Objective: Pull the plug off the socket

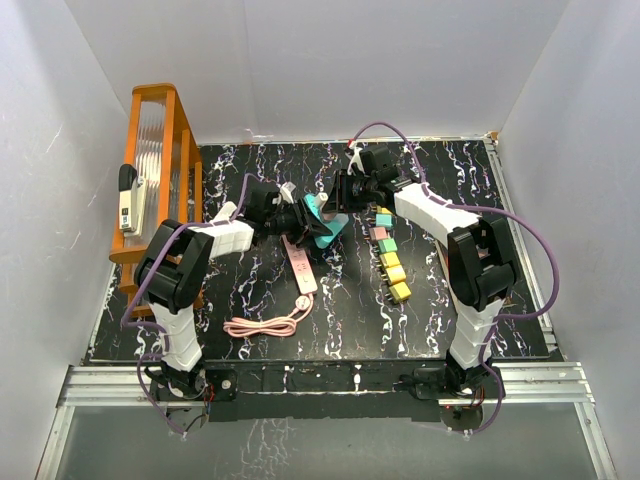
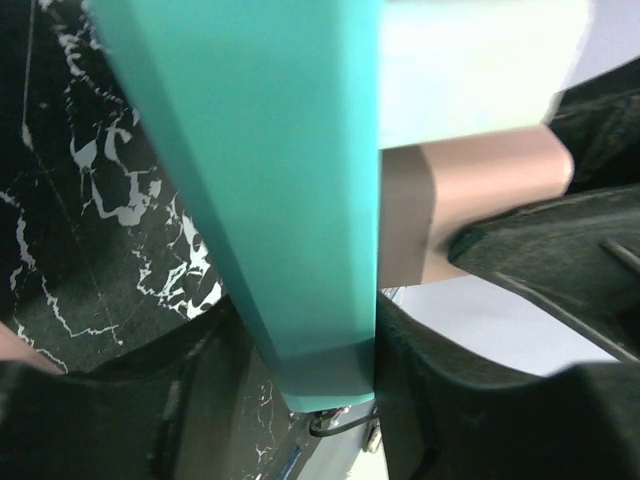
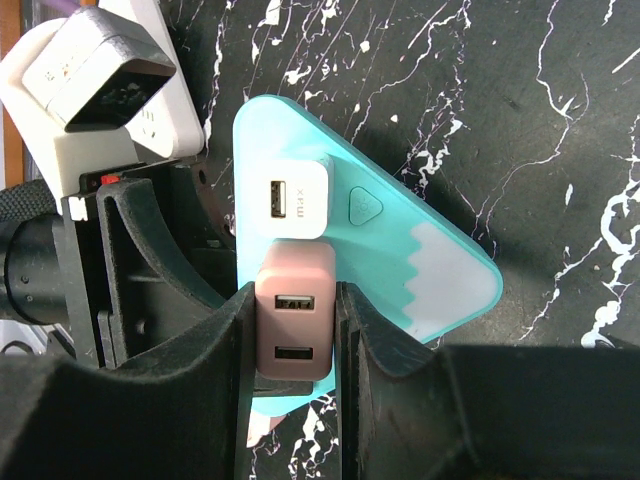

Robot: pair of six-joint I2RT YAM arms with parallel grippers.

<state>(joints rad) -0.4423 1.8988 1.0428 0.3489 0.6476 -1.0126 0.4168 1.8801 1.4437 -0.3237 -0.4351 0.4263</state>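
Right gripper (image 3: 295,300) is pressed together on the pink plug (image 3: 295,338), with one black finger on each side of it. This plug sits flat against the face of the teal socket (image 3: 420,270), near one corner, and just beside it a white plug (image 3: 292,197) sits in the same face. Left gripper (image 2: 320,360) is closed on the edge of the socket, and in the left wrist view the teal body fills the gap between its fingers (image 2: 450,400). Both arms meet over the middle of the black marble table (image 1: 480,330), where the socket is held between them. On the table below lie a pink power strip (image 1: 300,268) with its coiled cable (image 1: 262,325), and a row of coloured blocks (image 1: 390,258) to the right. An orange wooden rack (image 1: 155,150) stands at the left edge.
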